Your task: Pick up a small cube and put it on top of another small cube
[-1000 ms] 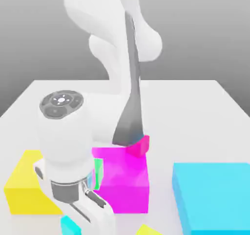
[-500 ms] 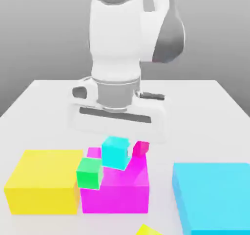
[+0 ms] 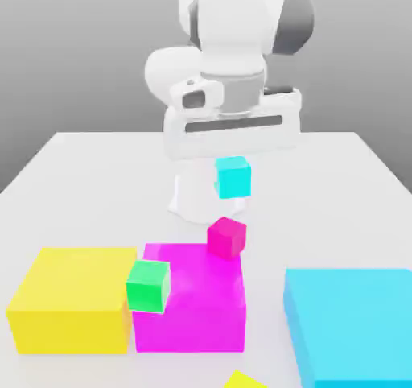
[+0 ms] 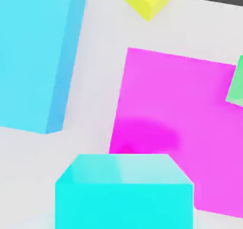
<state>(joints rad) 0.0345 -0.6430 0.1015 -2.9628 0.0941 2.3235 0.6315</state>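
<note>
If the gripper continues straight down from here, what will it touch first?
Probably the small pink cube: the gripper carries the small cyan cube almost directly above it. Depth is unclear, so it might land on the large magenta block.

The white table (image 3: pixel 80 169) carries a yellow block (image 3: pixel 68 298), magenta block (image 3: pixel 193 306) and cyan block (image 3: pixel 354 322).

A small cyan cube (image 4: pixel 124 190) hangs above the large magenta block (image 4: pixel 180 114).

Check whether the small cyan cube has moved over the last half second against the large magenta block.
Yes. The small cyan cube rose and shifted toward the exterior view's right, now hanging well above the large magenta block.
</note>
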